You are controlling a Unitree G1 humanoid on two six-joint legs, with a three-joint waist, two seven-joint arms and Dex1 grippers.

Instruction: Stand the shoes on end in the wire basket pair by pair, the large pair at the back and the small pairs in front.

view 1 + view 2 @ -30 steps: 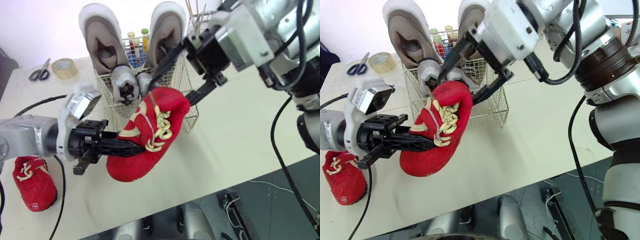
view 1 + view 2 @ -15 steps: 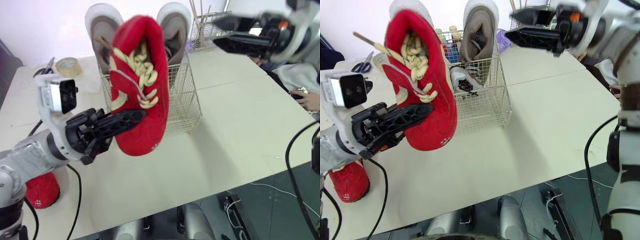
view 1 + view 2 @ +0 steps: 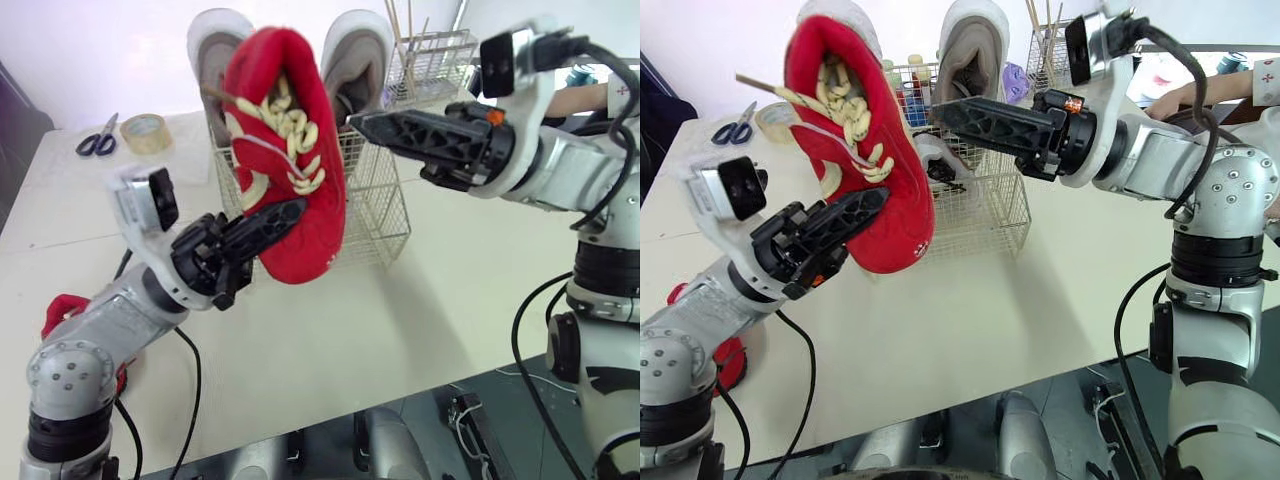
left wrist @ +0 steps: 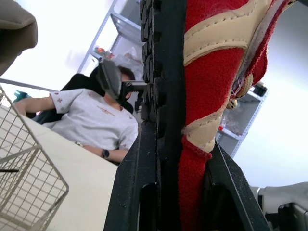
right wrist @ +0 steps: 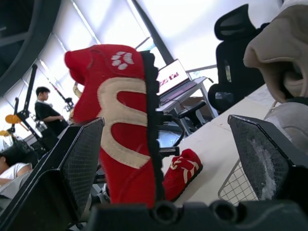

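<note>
While left hand (image 3: 283, 214) clamps shoe (image 3: 288, 150), basket (image 3: 385, 205) behind

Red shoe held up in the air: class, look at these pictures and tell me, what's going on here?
The left gripper holds a red shoe upright in the air in front of the wire basket. The right gripper is open and empty, pointing toward it. The large grey pair stands on end at the basket's back, a small grey shoe before it. The second red shoe lies on the table.
</note>
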